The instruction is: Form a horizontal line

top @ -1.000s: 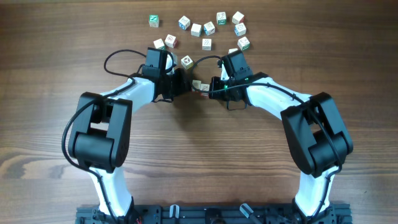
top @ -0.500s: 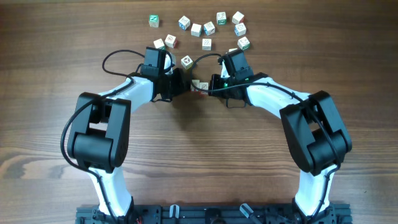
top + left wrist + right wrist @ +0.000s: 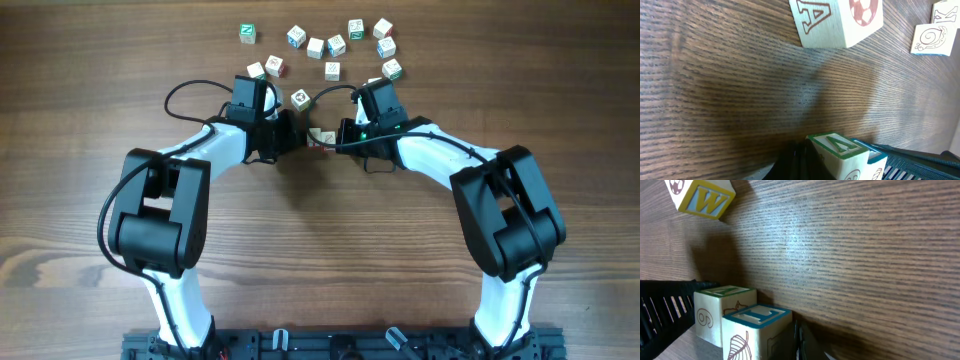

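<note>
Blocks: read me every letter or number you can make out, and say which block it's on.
"A": pale block, beside a ball picture, left wrist view.
"W": yellow-edged block, right wrist view.
"6" or "9": side of green-edged block, right wrist view.
Blue-edged block: top letter too slanted to read.
Scattered blocks, overhead: too small to read.
</note>
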